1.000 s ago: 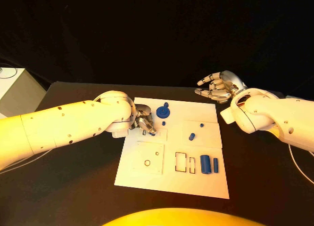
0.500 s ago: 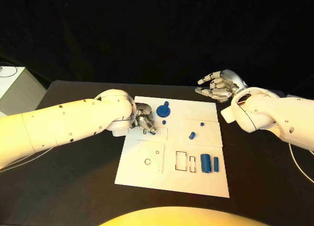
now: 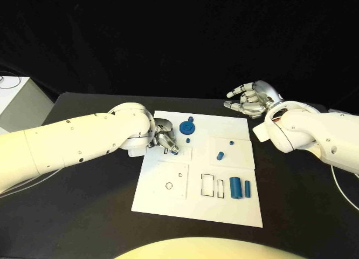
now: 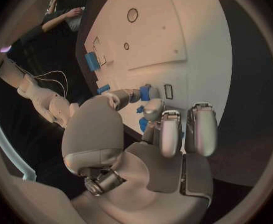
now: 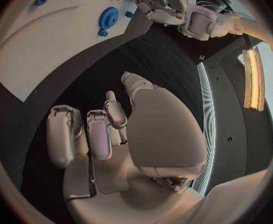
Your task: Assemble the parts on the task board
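The white task board [image 3: 226, 208] lies in the middle of the black table. My left hand [image 3: 163, 140] is low over its far left part and pinches a small blue part [image 4: 146, 92] between thumb and a finger, beside a small rectangular slot [image 4: 168, 91]. A blue gear [image 3: 186, 128] stands just right of that hand. Two blue cylinders [image 3: 235, 187] lie near the board's right edge, and a small blue piece [image 3: 219, 156] sits mid-board. My right hand [image 3: 251, 100] hovers beyond the board's far right corner, fingers loosely bent and apart, holding nothing.
A white box [image 3: 12, 105] stands at the table's far left edge. The board has printed outlines and a round hole [image 3: 168, 186] on its near half. Bare black table surrounds the board on all sides.
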`<state>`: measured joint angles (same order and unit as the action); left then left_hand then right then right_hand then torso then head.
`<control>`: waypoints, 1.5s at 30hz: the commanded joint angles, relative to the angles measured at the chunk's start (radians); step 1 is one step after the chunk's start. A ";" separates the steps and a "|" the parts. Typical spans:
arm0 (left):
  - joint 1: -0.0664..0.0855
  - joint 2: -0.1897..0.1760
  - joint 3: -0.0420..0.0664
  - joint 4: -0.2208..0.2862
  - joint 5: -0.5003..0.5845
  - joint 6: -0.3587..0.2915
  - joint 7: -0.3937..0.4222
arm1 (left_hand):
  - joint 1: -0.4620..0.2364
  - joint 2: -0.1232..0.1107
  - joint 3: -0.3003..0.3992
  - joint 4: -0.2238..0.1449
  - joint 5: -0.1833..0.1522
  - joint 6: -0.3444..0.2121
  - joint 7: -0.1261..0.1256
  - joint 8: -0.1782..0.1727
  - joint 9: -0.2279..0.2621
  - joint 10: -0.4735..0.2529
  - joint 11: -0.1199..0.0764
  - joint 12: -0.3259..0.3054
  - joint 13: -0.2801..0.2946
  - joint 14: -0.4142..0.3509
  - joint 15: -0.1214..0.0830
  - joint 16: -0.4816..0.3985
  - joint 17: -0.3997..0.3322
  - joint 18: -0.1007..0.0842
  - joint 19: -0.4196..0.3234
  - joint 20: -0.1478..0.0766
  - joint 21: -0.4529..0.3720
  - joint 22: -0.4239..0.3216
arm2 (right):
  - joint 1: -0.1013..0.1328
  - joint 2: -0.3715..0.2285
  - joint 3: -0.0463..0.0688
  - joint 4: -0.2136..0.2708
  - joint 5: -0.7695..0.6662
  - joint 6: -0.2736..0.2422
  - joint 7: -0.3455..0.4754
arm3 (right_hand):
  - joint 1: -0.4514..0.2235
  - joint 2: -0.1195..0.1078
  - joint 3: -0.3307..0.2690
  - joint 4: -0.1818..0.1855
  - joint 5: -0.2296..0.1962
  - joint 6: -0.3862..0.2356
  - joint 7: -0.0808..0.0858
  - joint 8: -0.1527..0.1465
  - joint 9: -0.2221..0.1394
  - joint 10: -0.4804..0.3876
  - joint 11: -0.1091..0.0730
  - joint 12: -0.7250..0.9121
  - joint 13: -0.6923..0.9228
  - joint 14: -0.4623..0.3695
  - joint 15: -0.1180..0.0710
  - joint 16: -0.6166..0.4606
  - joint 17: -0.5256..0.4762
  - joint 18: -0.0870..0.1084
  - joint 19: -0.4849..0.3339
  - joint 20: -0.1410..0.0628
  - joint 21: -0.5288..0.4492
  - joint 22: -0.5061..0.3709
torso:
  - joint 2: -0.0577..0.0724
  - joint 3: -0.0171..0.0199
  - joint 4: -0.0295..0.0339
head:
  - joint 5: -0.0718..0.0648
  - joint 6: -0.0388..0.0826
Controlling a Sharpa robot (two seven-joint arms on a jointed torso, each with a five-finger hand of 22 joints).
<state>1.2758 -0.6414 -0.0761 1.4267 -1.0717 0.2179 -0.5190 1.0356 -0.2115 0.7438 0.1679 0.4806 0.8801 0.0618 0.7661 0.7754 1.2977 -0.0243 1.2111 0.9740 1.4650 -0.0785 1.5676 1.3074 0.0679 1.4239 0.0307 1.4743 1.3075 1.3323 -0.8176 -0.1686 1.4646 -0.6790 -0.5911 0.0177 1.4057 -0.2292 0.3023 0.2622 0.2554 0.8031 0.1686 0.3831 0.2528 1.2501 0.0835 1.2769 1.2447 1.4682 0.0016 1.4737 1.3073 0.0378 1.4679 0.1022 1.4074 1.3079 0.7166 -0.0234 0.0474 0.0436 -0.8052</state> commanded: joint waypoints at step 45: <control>0.011 0.054 0.016 -0.087 0.079 0.134 -0.013 | 0.007 0.007 0.215 -0.224 0.004 0.023 -0.018 0.006 0.005 0.005 -0.006 -0.003 0.000 0.106 -0.007 0.003 0.263 -0.014 0.007 -0.003 0.004 0.032 | -0.005 0.001 0.000 -0.006 -0.008 0.020 0.001 | -0.002 -0.005 -0.005 -0.004 0.003 -0.009 -0.001 0.008 0.001 -0.003 0.000 0.005 -0.002 0.051 0.004 0.000 0.085 0.002 0.032 0.005 -0.006 0.164 | -0.001 0.0005 -0.0003 | 0.006 -0.014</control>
<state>1.2853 -0.5897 -0.0594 1.3379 -0.9976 0.3204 -0.5297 1.0395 -0.2078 0.7410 0.1652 0.4811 0.8801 0.0617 0.7679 0.7784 1.3014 -0.0280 1.2111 0.9743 1.4651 -0.0784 1.5675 1.3074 0.0679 1.4239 0.0308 1.4743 1.3074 1.3277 -0.8160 -0.1686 1.4587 -0.6791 -0.5874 0.0162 1.4057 -0.2292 0.3023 0.2622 0.2554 0.8031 0.1686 0.3873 0.2524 1.2501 0.0835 1.2769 1.2436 1.4682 0.0016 1.4737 1.3078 0.0377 1.4679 0.1022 1.4075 1.3075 0.7157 -0.0229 0.0474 0.0479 -0.8182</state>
